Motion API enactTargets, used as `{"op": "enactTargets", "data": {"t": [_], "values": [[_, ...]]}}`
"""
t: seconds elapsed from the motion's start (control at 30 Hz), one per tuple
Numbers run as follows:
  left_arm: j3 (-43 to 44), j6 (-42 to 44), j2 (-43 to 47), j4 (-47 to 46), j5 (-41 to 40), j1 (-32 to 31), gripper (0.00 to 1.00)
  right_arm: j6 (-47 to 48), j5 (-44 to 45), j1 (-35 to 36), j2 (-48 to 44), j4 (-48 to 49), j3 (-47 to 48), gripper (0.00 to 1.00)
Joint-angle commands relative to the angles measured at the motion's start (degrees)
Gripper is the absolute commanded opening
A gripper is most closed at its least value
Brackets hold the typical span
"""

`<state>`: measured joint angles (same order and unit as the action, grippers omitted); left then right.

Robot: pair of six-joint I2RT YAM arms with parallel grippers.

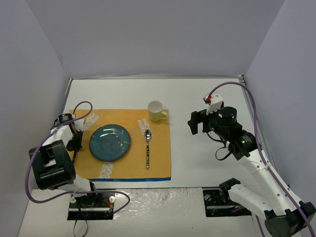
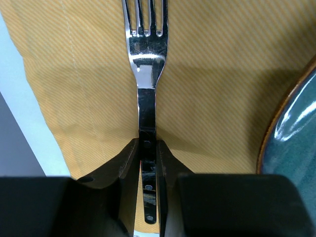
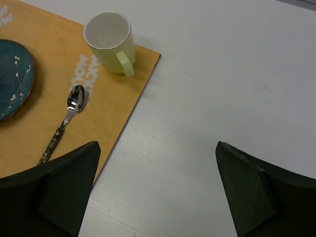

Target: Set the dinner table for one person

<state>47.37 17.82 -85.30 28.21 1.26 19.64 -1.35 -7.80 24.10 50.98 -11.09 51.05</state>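
Left hand [image 2: 148, 148]: nearly closed, pinching the fork [image 2: 146, 64] by its handle, over the left part of the placemat [image 1: 160, 165].
Left wrist view only: the fork's tines point away from the hand; in the top view the arm hides the fork.
Placemat: orange-yellow with a blue near strip, on the worktop's [image 1: 197, 94] left half.
Plate [image 1: 109, 142]: blue, mid-placemat; its white dots show in the right wrist view.
Spoon [image 1: 147, 148]: just right of the plate, bowl toward the far edge.
Mug [image 1: 157, 111]: pale yellow, at the placemat's far right corner.
Right hand [image 3: 157, 148]: spread wide, holding nothing, above bare worktop toward the right edge.
Worktop: white, smooth.
Room: pale grey walls on three sides.
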Motion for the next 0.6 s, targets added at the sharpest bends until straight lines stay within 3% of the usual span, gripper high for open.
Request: {"op": "enactTargets", "data": {"t": [0.0,0.5,0.57], "values": [[2.6,1.3,-1.4,1.1,-2.5,0.4,0.04,0.7,1.5,0.4,-0.2,2.5,0.4,1.0],[4.8,0.6,-5.6,2.0,-2.8,1.5,0.04,0.7,1.4,0.4,0.3,2.4,0.3,1.0],[4.7,0.6,-5.4,2.0,-2.7,1.6,0.09,0.7,1.4,0.4,0.2,2.5,0.3,1.0]]}}
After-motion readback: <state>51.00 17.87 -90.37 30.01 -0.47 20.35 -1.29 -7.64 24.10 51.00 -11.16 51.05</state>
